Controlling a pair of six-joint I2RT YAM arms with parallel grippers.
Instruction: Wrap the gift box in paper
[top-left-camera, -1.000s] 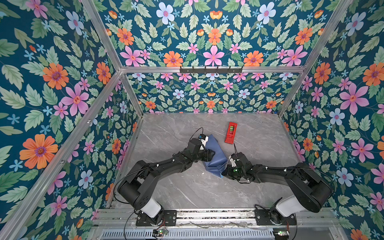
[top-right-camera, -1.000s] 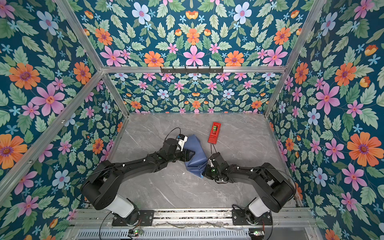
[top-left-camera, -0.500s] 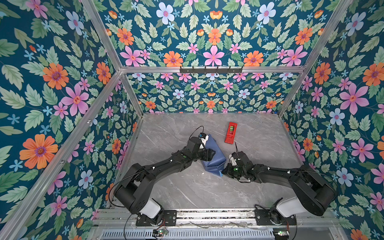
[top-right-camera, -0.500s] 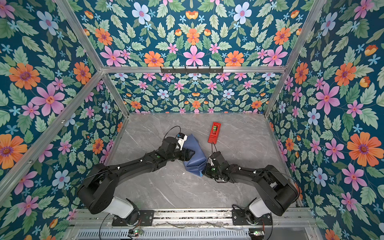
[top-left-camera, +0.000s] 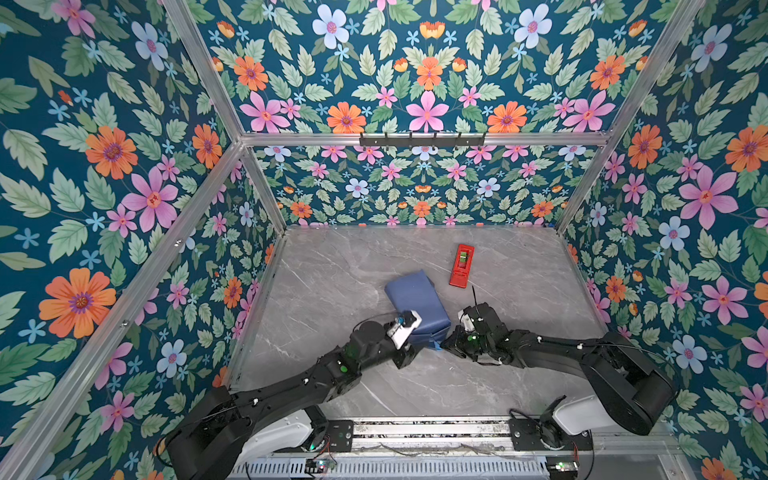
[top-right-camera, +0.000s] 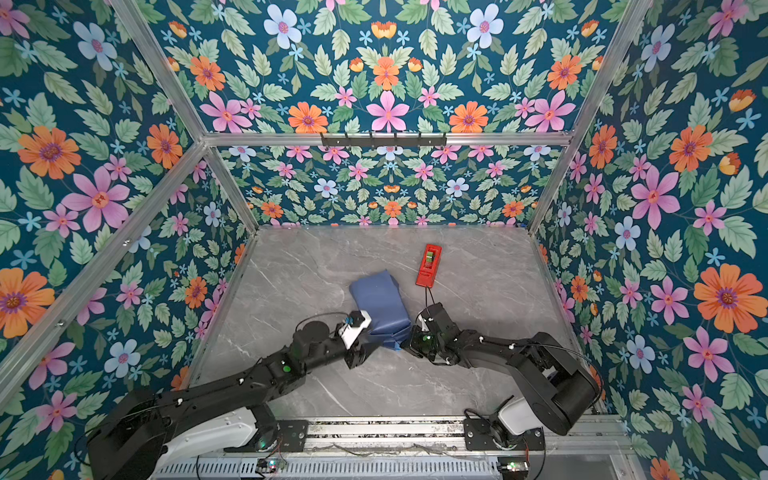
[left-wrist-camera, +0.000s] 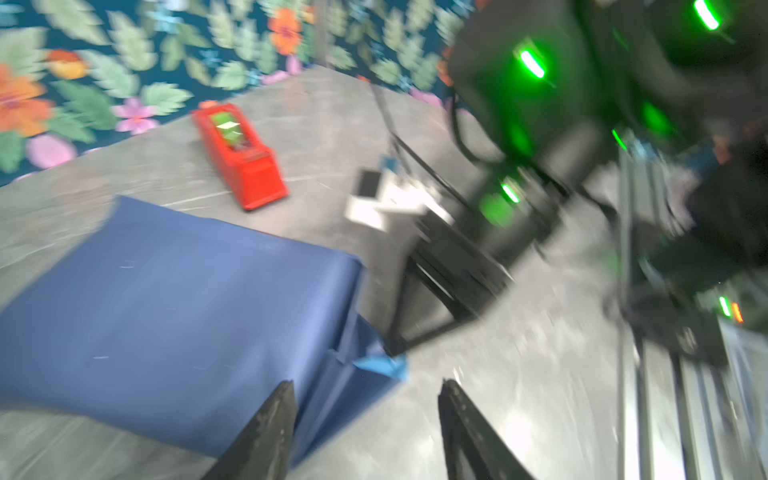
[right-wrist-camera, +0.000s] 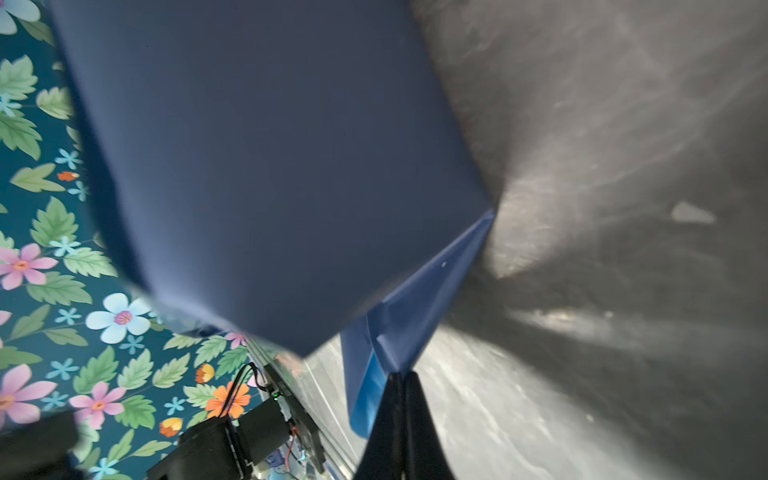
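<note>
The paper (top-left-camera: 417, 305) (top-right-camera: 380, 305), dark blue side out, is folded over a squarish bundle mid-table. The gift box is hidden under it. A folded flap with a light-blue tip (left-wrist-camera: 382, 365) sticks out at the bundle's near right corner. My right gripper (right-wrist-camera: 401, 376) (top-left-camera: 442, 343) (top-right-camera: 405, 343) is shut on that flap's point. My left gripper (left-wrist-camera: 365, 384) (top-left-camera: 417, 349) (top-right-camera: 372, 347) is open at the bundle's near edge. One of its fingers (left-wrist-camera: 274, 424) is over the paper and the other over bare table. This view is blurred.
A red tape dispenser (top-left-camera: 461, 266) (top-right-camera: 429, 266) (left-wrist-camera: 241, 158) lies behind and right of the bundle. The grey marble table (top-left-camera: 332, 270) is closed in by flowered walls on three sides. A metal rail (top-left-camera: 415, 432) runs along the front.
My left gripper has moved from the bundle's left side round to its near edge. The right gripper has stayed shut on the flap, almost still.
</note>
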